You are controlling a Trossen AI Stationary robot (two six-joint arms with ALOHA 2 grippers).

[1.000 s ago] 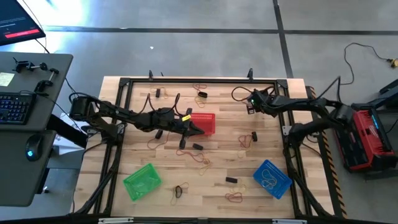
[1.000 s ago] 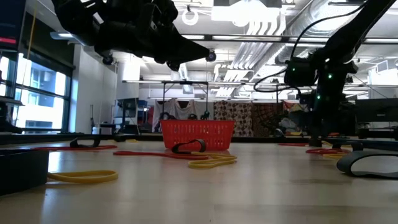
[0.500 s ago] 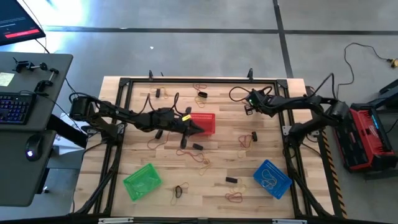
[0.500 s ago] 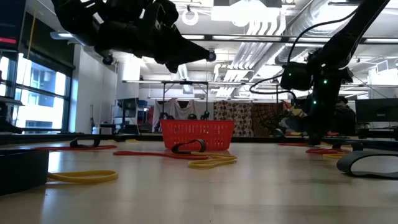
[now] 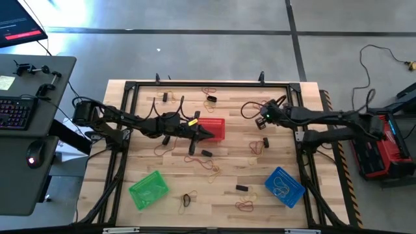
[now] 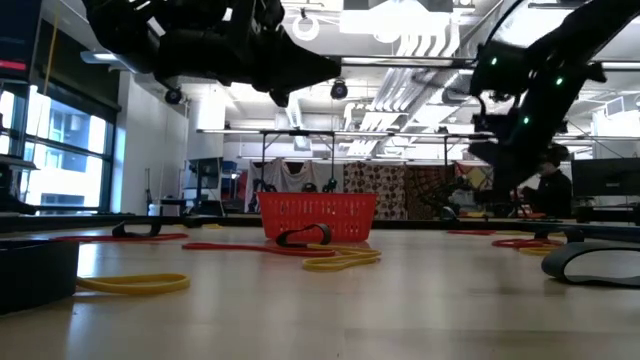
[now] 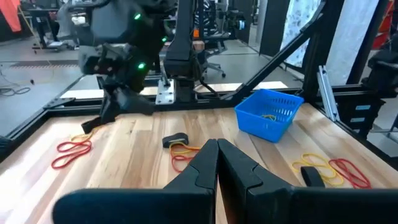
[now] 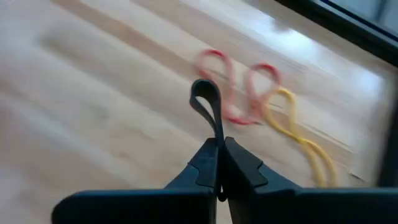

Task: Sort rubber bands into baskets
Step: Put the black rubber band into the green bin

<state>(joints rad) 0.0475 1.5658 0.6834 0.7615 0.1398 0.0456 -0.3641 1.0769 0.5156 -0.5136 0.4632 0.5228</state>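
Observation:
My right gripper (image 8: pixel 219 144) hangs above the table's right half (image 5: pixel 263 118), shut on a black rubber band (image 8: pixel 207 99). Under it a red band (image 8: pixel 227 87) and a yellow band (image 8: pixel 298 134) lie flat on the wood. My left gripper (image 7: pixel 217 148) is shut with nothing seen between its fingers; it hovers at the red basket (image 5: pixel 212 128). The green basket (image 5: pixel 148 189) stands near left and the blue basket (image 5: pixel 284 186) near right. More bands lie scattered on the table, such as a red one (image 5: pixel 245 207). My right gripper pinches the black band between its two fingertips at one end of the loop (image 8: pixel 217 134). The rest of the loop sticks out beyond the fingertips, clear of the table.
A black metal frame (image 5: pixel 130 88) runs around the tabletop. Loose bands lie mid-table (image 5: pixel 209 164), by the green basket (image 5: pixel 187 198) and near the far edge (image 5: pixel 209 91). Small black bands (image 5: pixel 242 188) lie between the baskets. A desk with a keyboard (image 5: pixel 14 112) stands left of the table.
My right gripper has risen from the table surface and drawn a little toward the table's near edge, with the black band now lifted clear. My left gripper has stayed by the red basket.

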